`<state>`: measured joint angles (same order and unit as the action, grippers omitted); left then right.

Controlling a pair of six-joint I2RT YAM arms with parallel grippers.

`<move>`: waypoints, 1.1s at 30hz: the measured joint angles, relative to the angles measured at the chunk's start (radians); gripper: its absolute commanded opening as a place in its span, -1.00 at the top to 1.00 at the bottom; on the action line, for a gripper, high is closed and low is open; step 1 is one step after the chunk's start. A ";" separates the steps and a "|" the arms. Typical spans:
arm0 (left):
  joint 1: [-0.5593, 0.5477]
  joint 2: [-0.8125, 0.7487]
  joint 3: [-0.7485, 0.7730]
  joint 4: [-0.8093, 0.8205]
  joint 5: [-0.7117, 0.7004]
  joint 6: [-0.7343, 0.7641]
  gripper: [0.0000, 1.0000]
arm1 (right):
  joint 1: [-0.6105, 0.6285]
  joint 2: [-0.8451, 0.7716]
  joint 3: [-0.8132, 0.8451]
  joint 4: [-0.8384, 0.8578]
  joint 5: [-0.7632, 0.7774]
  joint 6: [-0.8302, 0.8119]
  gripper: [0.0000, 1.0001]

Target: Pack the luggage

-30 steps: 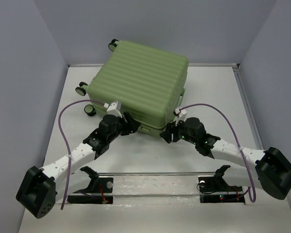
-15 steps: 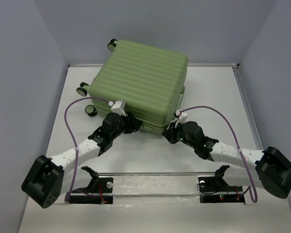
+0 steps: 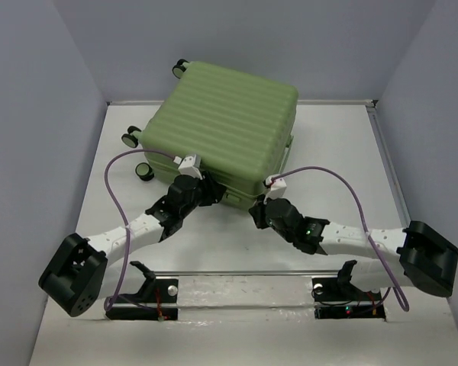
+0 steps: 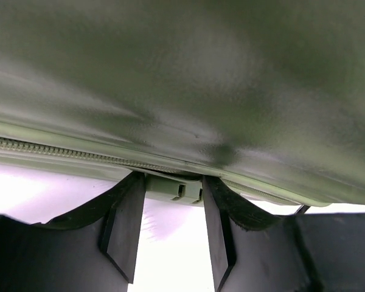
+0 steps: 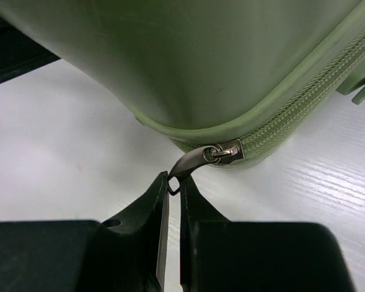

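The luggage (image 3: 223, 126), a light olive-green ribbed hard-shell suitcase, lies closed and flat on the white table (image 3: 336, 152). My left gripper (image 3: 208, 191) is at its near edge. In the left wrist view the fingers (image 4: 129, 213) press both sides of a small green plastic foot (image 4: 173, 190) just below the zipper seam of the luggage (image 4: 201, 79). My right gripper (image 3: 257, 211) is at the near right corner. In the right wrist view this gripper (image 5: 174, 182) is shut on the dark metal zipper pull (image 5: 193, 162). The pull hangs from the slider (image 5: 229, 151) on the luggage (image 5: 188, 55).
Black-and-green wheels (image 3: 130, 139) (image 3: 143, 171) (image 3: 180, 67) stick out on the suitcase's left and far sides. Purple cables (image 3: 114, 171) (image 3: 351, 191) loop over both arms. A clear bar with mounts (image 3: 244, 282) runs along the near edge. Grey walls close in left, right and behind.
The right gripper's jaws closed on the zipper pull and the arm swung left towards the corner. The left gripper narrowed around the green foot. The suitcase barely moved.
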<state>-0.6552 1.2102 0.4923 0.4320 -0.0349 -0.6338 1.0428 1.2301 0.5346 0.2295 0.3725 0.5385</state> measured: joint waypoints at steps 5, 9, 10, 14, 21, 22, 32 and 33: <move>-0.004 -0.004 0.005 0.013 -0.011 -0.001 0.16 | 0.032 -0.015 0.042 -0.112 0.083 0.029 -0.07; -0.029 -0.007 0.005 0.024 0.008 -0.019 0.16 | 0.087 -0.146 0.043 -0.232 0.061 0.077 -0.45; -0.036 -0.007 0.004 0.038 0.022 -0.031 0.16 | 0.107 -0.178 0.043 -0.260 0.057 0.083 -0.43; -0.060 -0.007 -0.007 0.077 0.068 -0.057 0.16 | 0.100 -0.288 0.043 -0.378 0.074 0.109 -0.34; -0.064 -0.011 -0.027 0.080 0.089 -0.071 0.16 | -0.033 -0.285 0.067 -0.440 0.109 0.066 -0.24; -0.064 -0.013 -0.027 0.081 0.090 -0.072 0.16 | -0.061 -0.279 0.067 -0.439 0.110 0.051 -0.23; -0.064 -0.019 -0.028 0.089 0.105 -0.075 0.16 | -0.182 -0.183 0.087 -0.358 -0.022 -0.177 -0.18; -0.064 -0.019 -0.028 0.089 0.106 -0.075 0.16 | -0.185 -0.175 0.093 -0.356 -0.030 -0.187 -0.18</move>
<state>-0.7189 1.1908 0.4641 0.5209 0.0711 -0.7086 0.8581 1.0554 0.6281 -0.1268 0.3424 0.3515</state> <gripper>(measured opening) 0.425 0.593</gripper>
